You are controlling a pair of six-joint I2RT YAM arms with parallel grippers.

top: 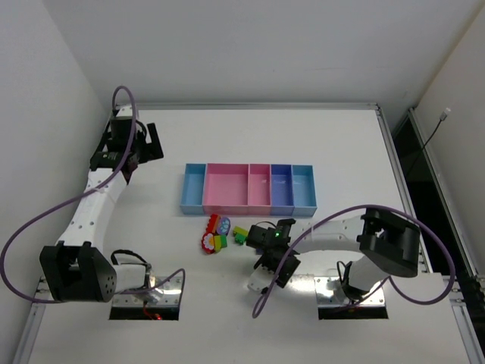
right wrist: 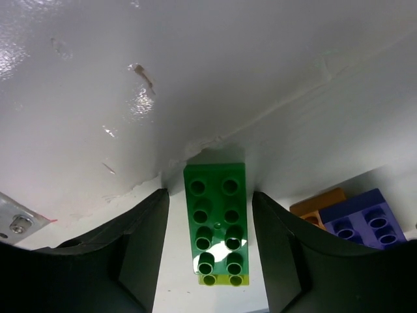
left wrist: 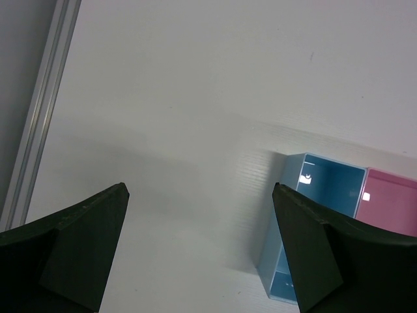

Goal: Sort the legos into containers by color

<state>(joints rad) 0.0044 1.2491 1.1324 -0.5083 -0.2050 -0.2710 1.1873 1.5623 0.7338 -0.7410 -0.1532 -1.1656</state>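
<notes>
Top external view: the row of five joined shallow plastic containers (top: 227, 186), light blue, pink and periwinkle, sits in the middle of the white worktop (top: 341, 144). The small studded plastic legos (top: 216, 233) lie bunched just on its near side, none visibly in a bin. The left fingers (top: 154, 142) hang toward the far left corner, well apart from everything. The right fingers (top: 256, 238) are down at the right end of the bunch, by the dark green studded brick (top: 239, 240).

Left wrist view: the left fingers are spread wide and grasp nothing. Between them show only bare worktop and the light blue end of the containers.

Right wrist view: the right fingers are closing on either side of the dark green studded brick, with a sliver of white at each flank, wider on one side. A lime piece (right wrist: 220, 280) peeps out at the brick's near end. An orange brick (right wrist: 319, 203) and a purple brick (right wrist: 358, 218) lie just beside one finger.

Closing from this uneven stance, one finger would likely meet the brick first and twist it instead of pinching it square. If the lime piece is joined on, both colours would travel together into one bin. The finger beside the orange and purple bricks could also nudge them.
</notes>
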